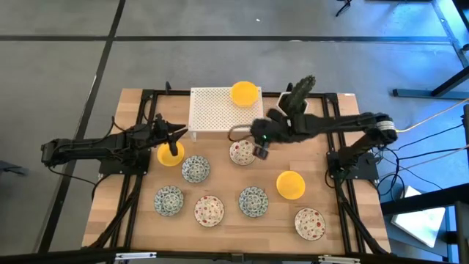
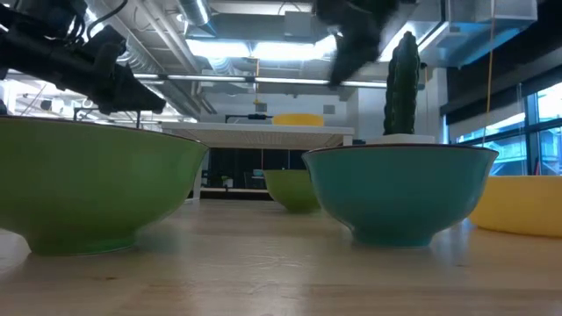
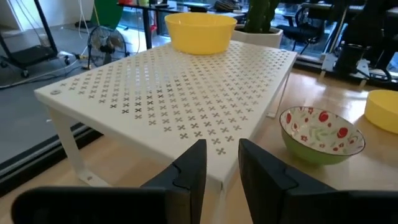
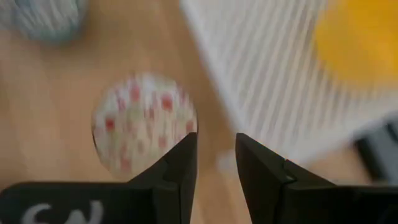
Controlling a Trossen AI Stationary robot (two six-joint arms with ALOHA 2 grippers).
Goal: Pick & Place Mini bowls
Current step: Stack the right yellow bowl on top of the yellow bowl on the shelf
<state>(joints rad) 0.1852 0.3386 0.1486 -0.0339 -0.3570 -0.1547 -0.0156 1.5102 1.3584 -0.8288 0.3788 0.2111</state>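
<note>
right arm: stretched in from 3 o'clock across the table; right gripper [image 1: 258, 144] hangs over the red-speckled bowl [image 1: 242, 152] just off the white rack [image 1: 215, 110]; fingers slightly apart, nothing in them
left arm: reaches in from 9 o'clock; left gripper [image 1: 174, 136] sits over the yellow bowl [image 1: 170, 155] at the rack's near-left corner; small gap between fingers, empty
bowls: one yellow bowl on the rack [image 1: 245, 92] at 12 o'clock; rest spread on the table [image 1: 139, 213] toward 6 o'clock; another yellow one [image 1: 290, 184] at about 4
open room: bare wood between the rack and the bowl rows; cactus [image 1: 300, 94] crowds the rack's right edge
</note>
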